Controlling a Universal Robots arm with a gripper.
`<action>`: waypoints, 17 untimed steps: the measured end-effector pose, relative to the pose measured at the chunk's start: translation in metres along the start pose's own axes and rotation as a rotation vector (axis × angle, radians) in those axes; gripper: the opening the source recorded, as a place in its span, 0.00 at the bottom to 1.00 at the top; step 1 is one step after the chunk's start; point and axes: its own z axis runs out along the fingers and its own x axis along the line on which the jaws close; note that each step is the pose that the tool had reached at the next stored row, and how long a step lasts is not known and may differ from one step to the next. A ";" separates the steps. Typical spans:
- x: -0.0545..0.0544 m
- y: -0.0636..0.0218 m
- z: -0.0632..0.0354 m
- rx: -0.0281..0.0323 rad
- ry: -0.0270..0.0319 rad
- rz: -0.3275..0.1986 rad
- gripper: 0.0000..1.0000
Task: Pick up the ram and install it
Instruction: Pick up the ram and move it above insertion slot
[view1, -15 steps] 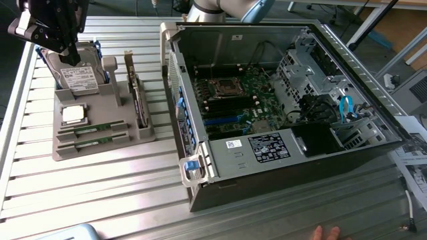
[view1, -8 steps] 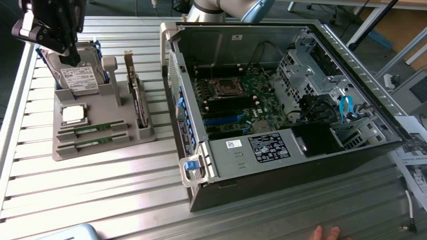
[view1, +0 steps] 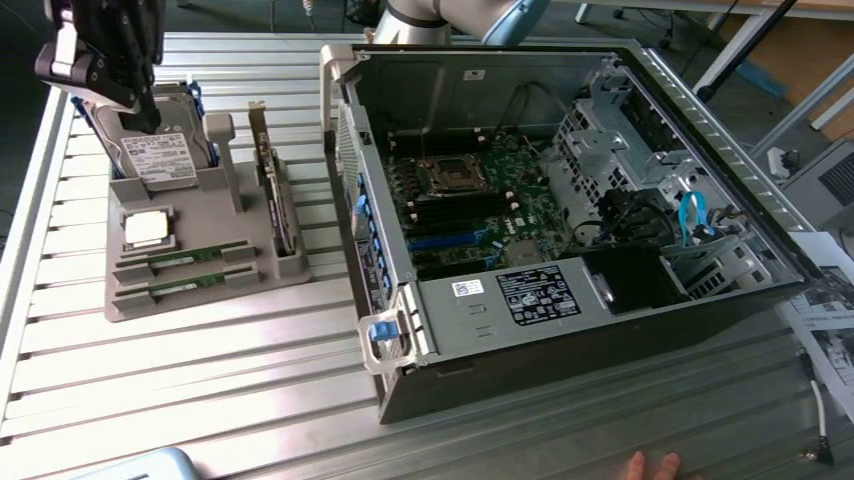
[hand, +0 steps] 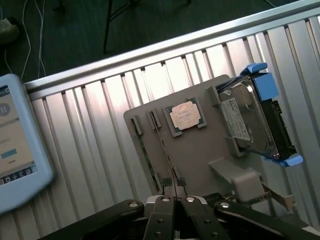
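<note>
The gripper (hand: 175, 194) is hanging above the grey holder (view1: 254, 270) with its jaws pressed fully together, gripping nothing. The ram (view1: 184, 259) is sitting edge-up in a holder slot, a second stick (view1: 180, 287) just beside it, both apart from the fingers. Done well, this step is calling for opened jaws, squared to the stick's long edge and centred on it. The memory slots inside the computer case (view1: 467, 300) are showing plainly beside the CPU socket.
</note>
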 end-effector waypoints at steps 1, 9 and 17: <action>0.000 0.0000 0.0000 0.0005 0.0007 -0.015 0.11; 0.000 0.0000 0.0003 0.0043 0.0061 -0.131 0.11; 0.000 0.0002 0.0002 0.0065 0.0060 -0.132 0.11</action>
